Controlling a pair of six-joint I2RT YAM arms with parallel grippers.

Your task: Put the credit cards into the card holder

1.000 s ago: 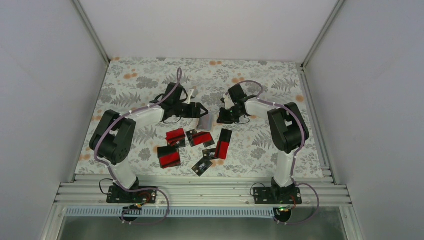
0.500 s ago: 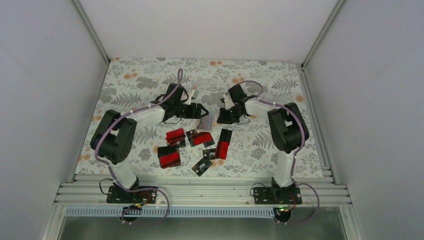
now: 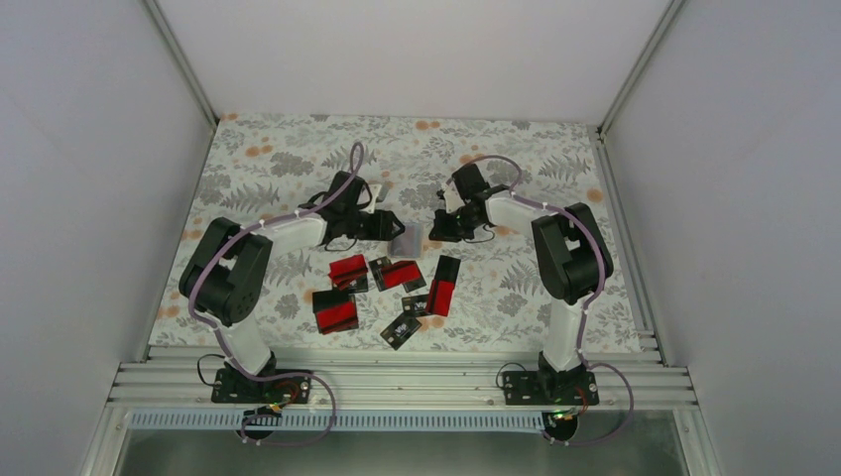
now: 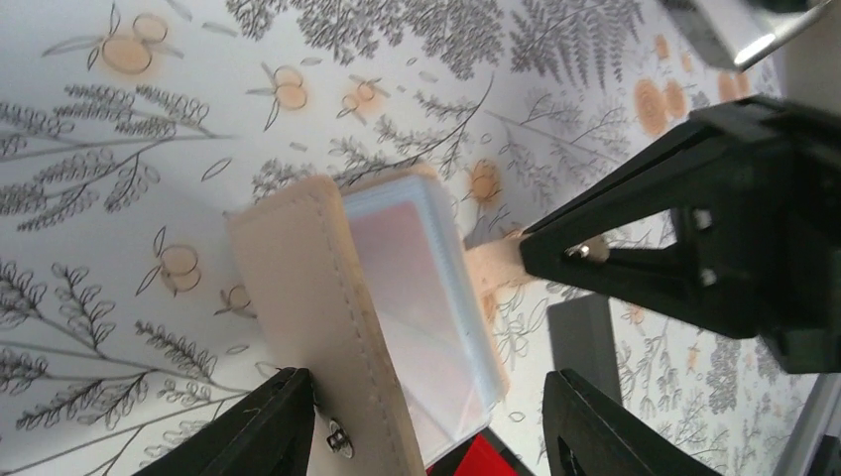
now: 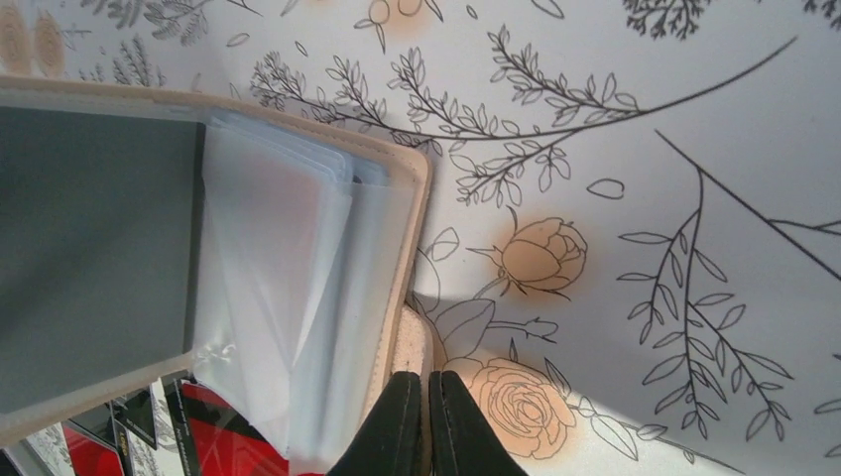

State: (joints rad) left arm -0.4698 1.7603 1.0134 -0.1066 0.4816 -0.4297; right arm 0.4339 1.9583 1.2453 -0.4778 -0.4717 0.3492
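The card holder lies open on the floral bench, between the two end effectors and at the tips of both.

The left end effector is released. Its two black fingers stand well apart with the holder between them. The tan cover with its small snap lies against the finger on the left of that wrist view. A gap of bench shows between the clear sleeves and the other finger.

Just beyond the left end effector's tips, the holder shows a stitched tan edge and a stack of pale, see-through pockets fanned slightly open.

The right end effector is clenched on the card holder, pinching a narrow tan flap at the holder's edge between its closed fingers. Beside those fingers, in the right wrist view, the holder spreads away with its sleeves loose and a dark grey inner panel beyond them.

The credit cards lie scattered on the bench behind both end effectors, toward the arm bases. They are red and black. Some overlap and some lie singly, and none touches either end effector. A corner of one red card shows just under the holder's near edge in both wrist views.
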